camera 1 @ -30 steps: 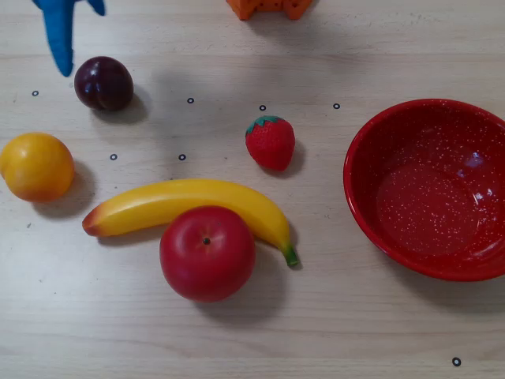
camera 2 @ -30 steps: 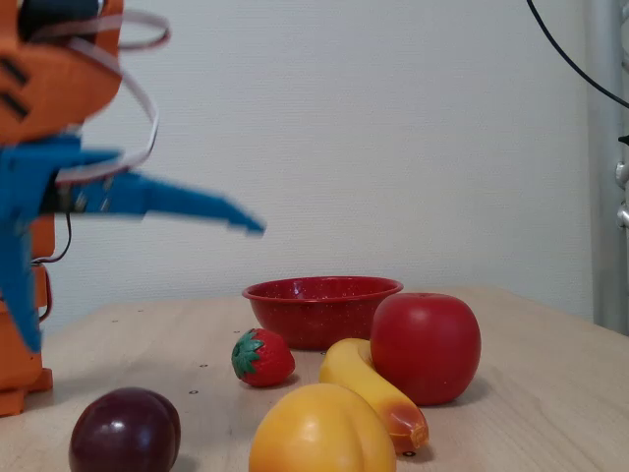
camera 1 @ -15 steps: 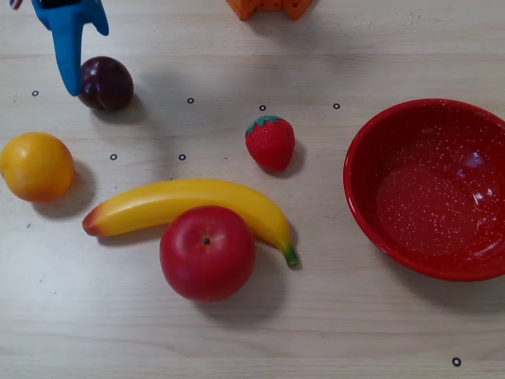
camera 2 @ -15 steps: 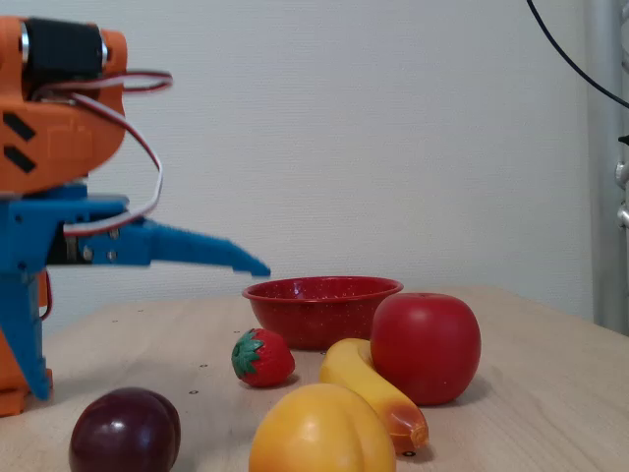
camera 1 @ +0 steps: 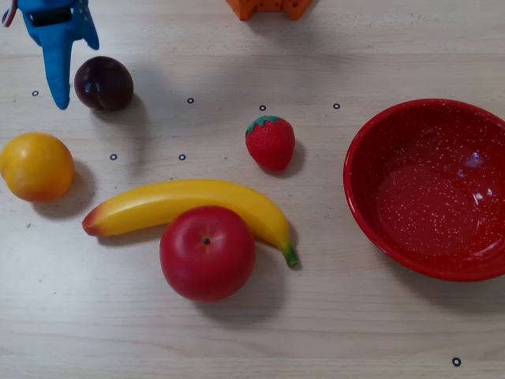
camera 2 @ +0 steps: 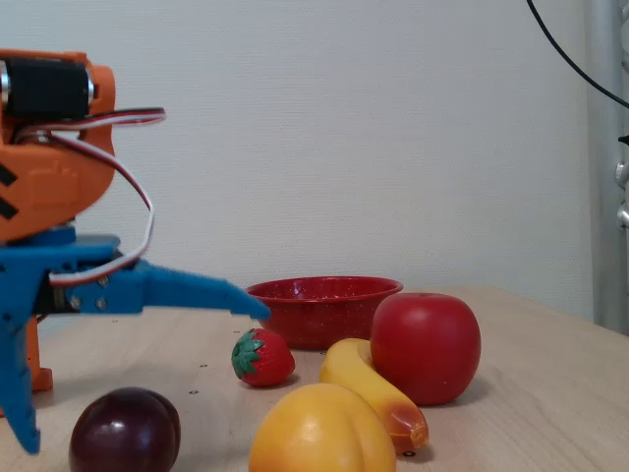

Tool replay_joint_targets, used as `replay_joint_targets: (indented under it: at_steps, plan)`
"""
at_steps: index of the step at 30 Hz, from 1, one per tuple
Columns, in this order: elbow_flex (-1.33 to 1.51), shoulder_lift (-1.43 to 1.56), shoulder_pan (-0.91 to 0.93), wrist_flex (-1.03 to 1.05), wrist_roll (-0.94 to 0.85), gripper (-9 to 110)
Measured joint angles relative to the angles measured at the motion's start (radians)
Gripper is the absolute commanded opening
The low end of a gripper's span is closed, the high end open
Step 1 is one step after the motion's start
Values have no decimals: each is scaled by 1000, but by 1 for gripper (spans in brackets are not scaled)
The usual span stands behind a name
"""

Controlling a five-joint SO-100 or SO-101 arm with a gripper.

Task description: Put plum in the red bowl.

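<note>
Overhead and fixed side views of a wooden surface [camera 1: 355, 332]. The plum [camera 1: 103, 83] lies at the upper left of the overhead view, untouched, well apart from the red bowl [camera 1: 371, 213] at the right edge. The blue fingers [camera 1: 60, 71] are spread wide: one points down just left of the plum [camera 2: 125, 431], the other [camera 2: 197, 293] juts out level above it. Between plum and bowl lie a banana [camera 1: 185, 204], apple [camera 1: 207, 253] and strawberry [camera 1: 271, 142].
</note>
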Motion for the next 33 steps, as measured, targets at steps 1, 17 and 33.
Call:
replay_joint_targets:
  at_steps: [1,17,33]
  plan:
    - [2,-12,5,-8,3,75]
    - [61,-21,5,-25,5,74]
    - [61,-21,35,-64,3,72]
